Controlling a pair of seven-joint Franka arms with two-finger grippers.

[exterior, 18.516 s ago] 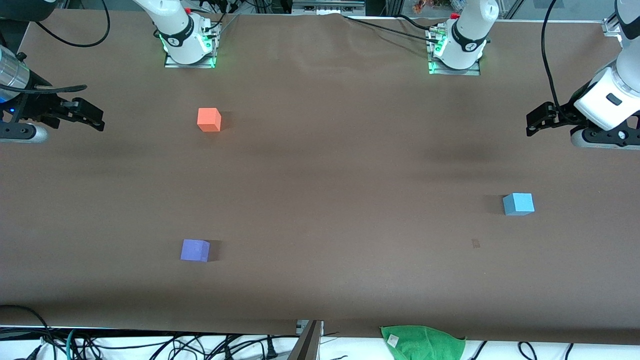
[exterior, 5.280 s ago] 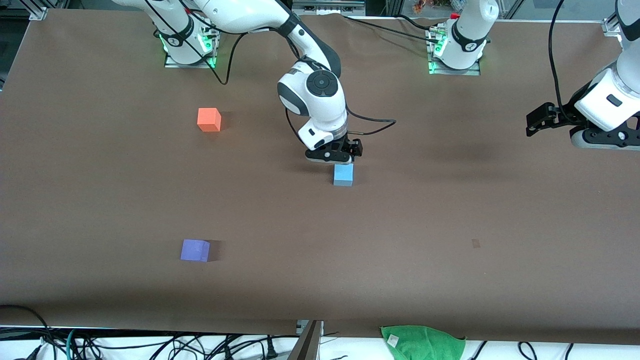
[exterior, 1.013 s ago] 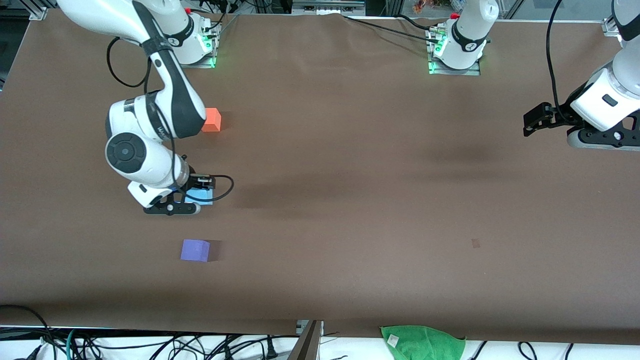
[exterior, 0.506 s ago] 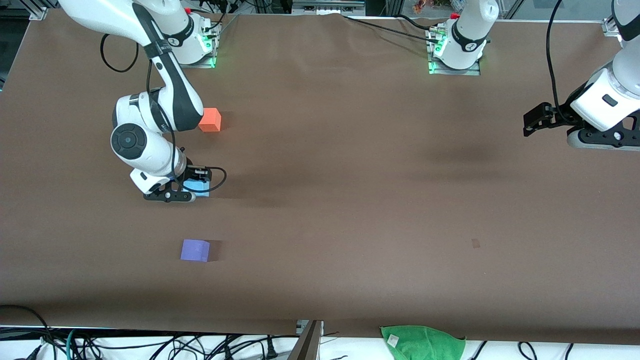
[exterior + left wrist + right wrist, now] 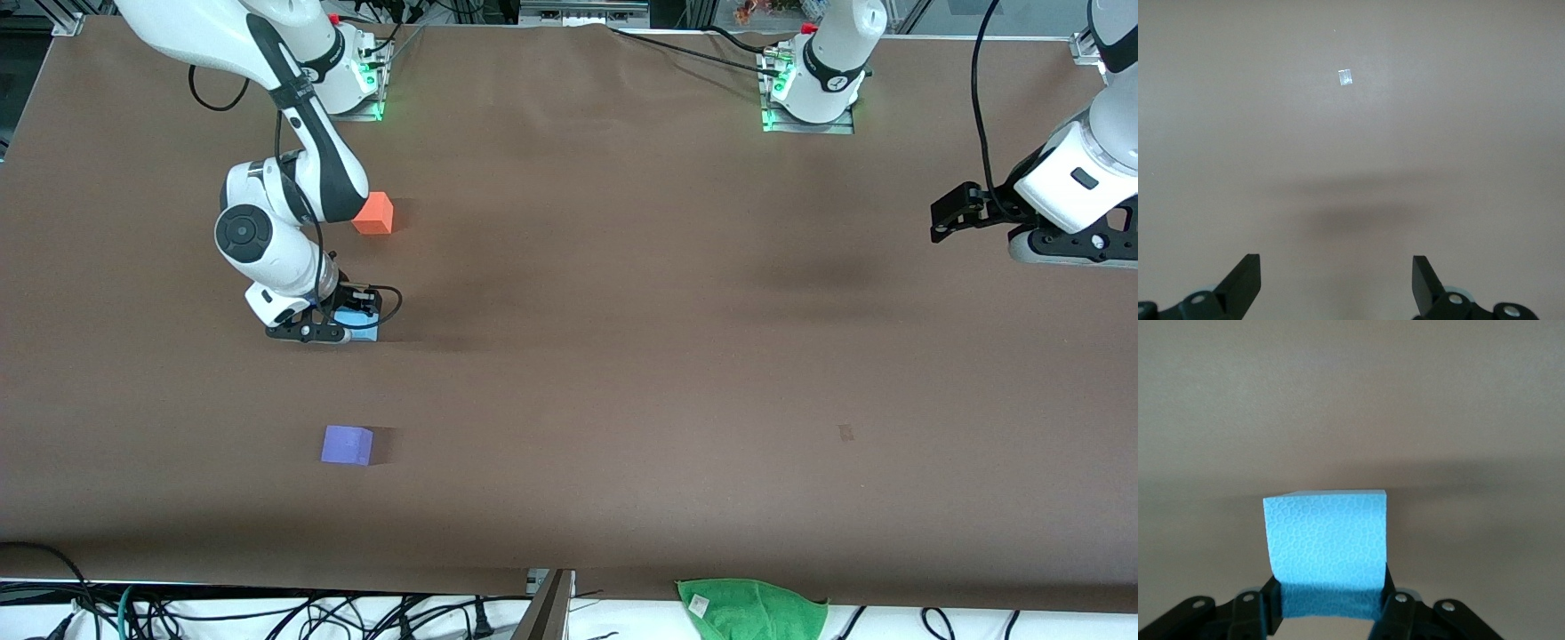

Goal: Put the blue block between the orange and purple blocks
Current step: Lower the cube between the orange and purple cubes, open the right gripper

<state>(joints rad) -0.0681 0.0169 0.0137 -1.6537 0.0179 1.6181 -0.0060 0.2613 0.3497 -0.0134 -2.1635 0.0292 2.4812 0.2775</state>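
Observation:
My right gripper (image 5: 348,322) is shut on the light blue block (image 5: 363,324), held low over the table between the orange block (image 5: 373,213) and the purple block (image 5: 347,444). In the right wrist view the blue block (image 5: 1327,543) sits clamped between my fingers. The orange block stands near the right arm's base, partly covered by that arm. The purple block lies nearer the front camera. My left gripper (image 5: 944,213) waits open and empty at the left arm's end of the table; its wrist view shows only bare table between the fingertips (image 5: 1336,283).
A green cloth (image 5: 751,609) lies over the table's front edge. Cables run along that edge below the brown table (image 5: 622,356). A small white speck (image 5: 1345,77) marks the table under the left wrist camera.
My right gripper, with the blue block in it, has moved toward the orange block and lower to the table. The left arm has not moved.

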